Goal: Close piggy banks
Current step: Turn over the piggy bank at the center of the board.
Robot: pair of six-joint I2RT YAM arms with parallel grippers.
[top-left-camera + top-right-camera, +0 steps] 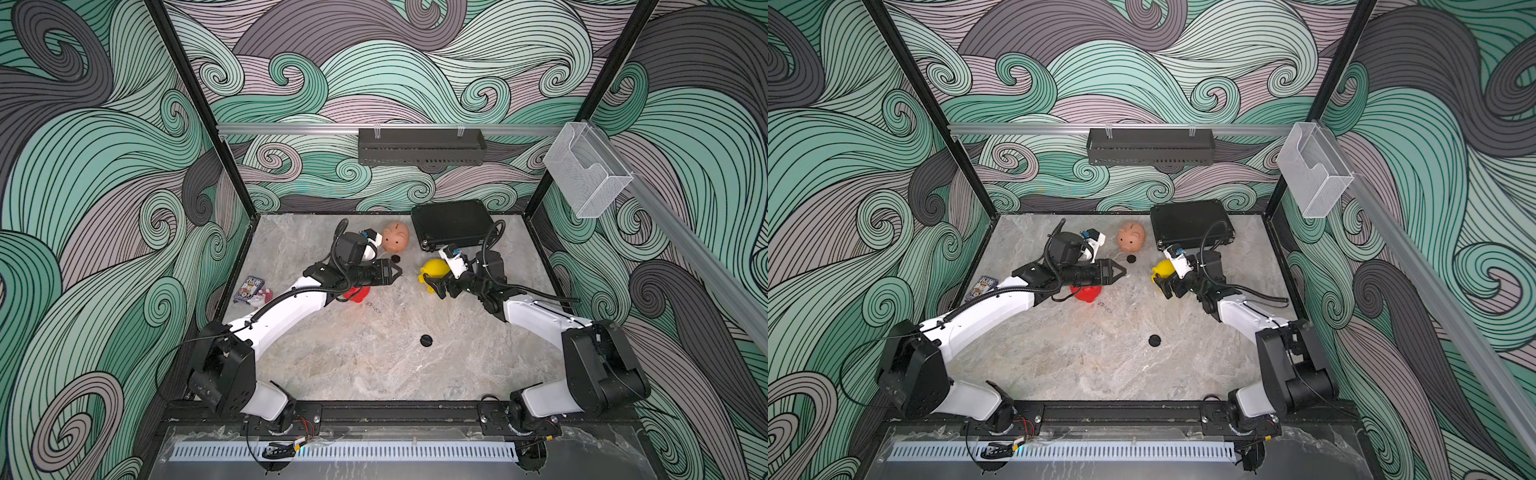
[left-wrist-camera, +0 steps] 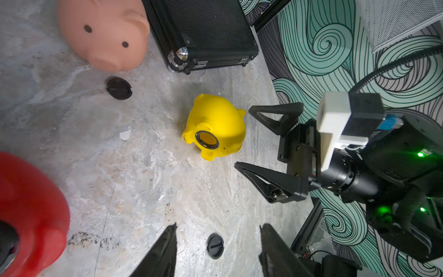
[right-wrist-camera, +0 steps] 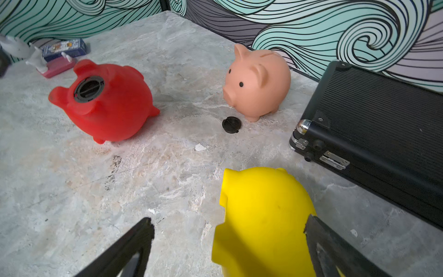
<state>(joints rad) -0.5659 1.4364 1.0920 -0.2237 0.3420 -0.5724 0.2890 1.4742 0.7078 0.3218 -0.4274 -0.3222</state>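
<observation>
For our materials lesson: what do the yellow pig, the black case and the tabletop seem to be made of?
Yellow pig: likely moulded plastic, smooth with a soft sheen.
Black case: ribbed black panels with shiny metal corners and latches; the panel material is unclear.
Tabletop: grey veined stone look, matte, possibly a printed laminate.

**Colour and pattern findings**

Red piggy bank (image 3: 107, 103): glossy red, with a black plug in its belly. Yellow piggy bank (image 2: 215, 127): bright yellow. Peach-pink piggy bank (image 3: 257, 81): black dot eyes. Loose plugs (image 3: 231, 124) (image 1: 426, 340): black. Case (image 3: 383, 134): ribbed black, silver fittings. Surface (image 1: 374, 365): grey-beige marbling, dark smudges. Walls (image 1: 104, 166): teal, grey and mauve swirls, black-lined.
</observation>
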